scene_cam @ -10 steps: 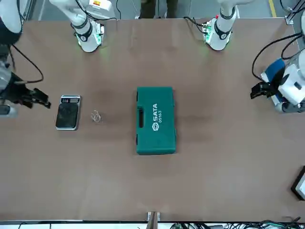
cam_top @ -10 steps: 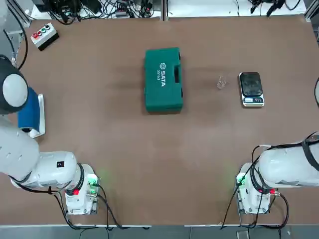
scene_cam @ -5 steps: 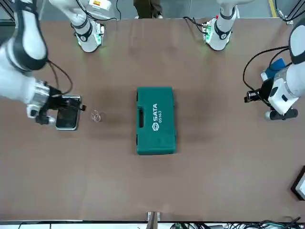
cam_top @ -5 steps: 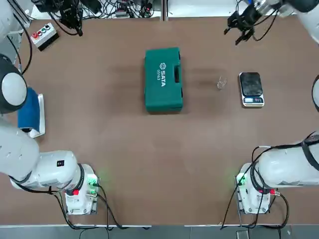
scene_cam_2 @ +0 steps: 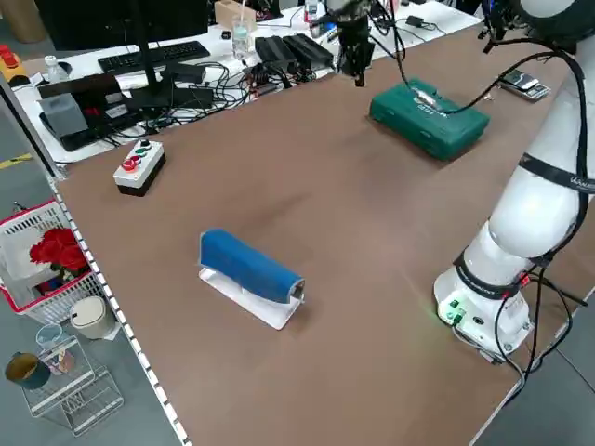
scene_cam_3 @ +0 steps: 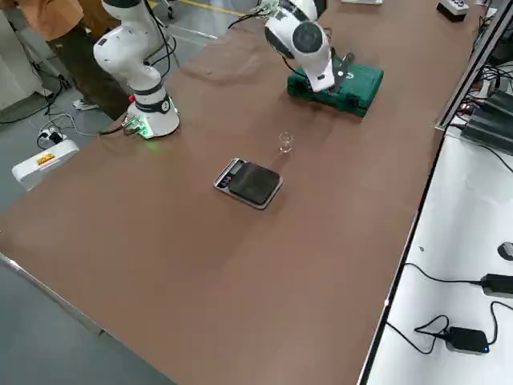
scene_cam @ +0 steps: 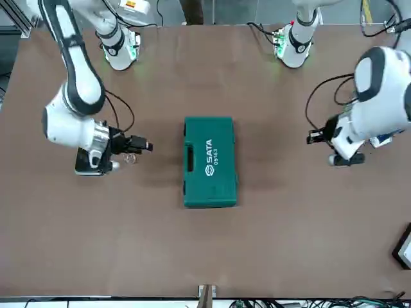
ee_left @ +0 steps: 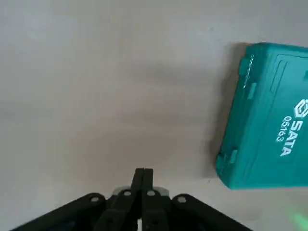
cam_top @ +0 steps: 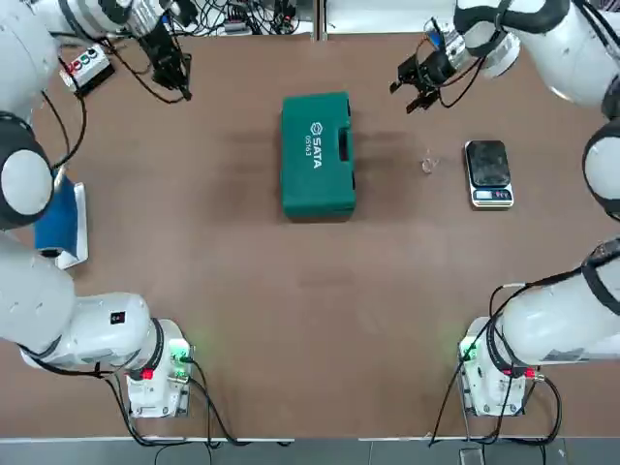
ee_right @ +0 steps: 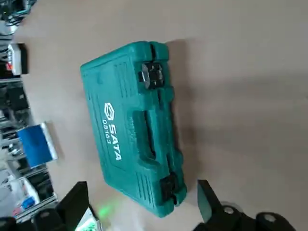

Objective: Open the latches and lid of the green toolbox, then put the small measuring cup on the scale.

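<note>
At the left of the table, my left gripper (ee_left: 143,180) has its fingers pressed together. Right of it, the green toolbox (cam_top: 319,155) lies closed. Beyond it, my right gripper (ee_right: 143,195) hovers, its fingers spread, holding nothing.

Brown table (cam_top: 310,291) above a grey floor (scene_cam_2: 167,372)
At its far side is a white desk (scene_cam_2: 93,67) with monitor (scene_cam_2: 130,19) and keyboard (scene_cam_2: 153,58).
</note>
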Controlling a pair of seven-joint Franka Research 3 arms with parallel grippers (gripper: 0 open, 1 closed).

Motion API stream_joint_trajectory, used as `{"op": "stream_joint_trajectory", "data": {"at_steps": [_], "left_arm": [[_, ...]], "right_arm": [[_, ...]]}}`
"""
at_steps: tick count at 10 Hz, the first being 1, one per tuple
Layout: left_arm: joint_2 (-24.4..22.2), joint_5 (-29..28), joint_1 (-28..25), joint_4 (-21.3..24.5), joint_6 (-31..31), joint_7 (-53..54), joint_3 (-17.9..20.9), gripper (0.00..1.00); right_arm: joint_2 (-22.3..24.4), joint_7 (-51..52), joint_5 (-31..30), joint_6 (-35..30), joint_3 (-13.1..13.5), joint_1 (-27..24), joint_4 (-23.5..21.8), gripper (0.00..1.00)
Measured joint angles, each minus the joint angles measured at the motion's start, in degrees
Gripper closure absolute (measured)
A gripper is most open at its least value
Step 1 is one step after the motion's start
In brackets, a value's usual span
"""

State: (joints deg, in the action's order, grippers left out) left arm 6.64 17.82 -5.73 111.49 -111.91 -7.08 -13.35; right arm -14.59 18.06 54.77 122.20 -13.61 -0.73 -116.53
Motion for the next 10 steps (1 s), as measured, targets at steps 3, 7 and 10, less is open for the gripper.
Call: {"op": "stream_joint_trajectory", "data": {"at_steps": [3, 7, 10], "left_arm": [[0.46, 4.46, 0.04, 6.25, -9.91, 0.06, -2.96, 0.99], [2.57, 6.85, 0.10, 9.43, -14.14, 0.02, -6.50, 0.99], [4.51, 6.85, 0.06, 9.67, -16.78, 0.11, -6.50, 0.99]], "right_arm": [[-6.21, 20.79, 17.18, -0.02, -0.06, 0.09, -3.49, 0.00], [-14.71, 34.77, 31.08, -0.05, -2.96, 0.35, -3.87, 0.00], [-16.05, 35.58, 34.33, 2.78, -5.11, 1.60, -3.58, 0.00]]}}
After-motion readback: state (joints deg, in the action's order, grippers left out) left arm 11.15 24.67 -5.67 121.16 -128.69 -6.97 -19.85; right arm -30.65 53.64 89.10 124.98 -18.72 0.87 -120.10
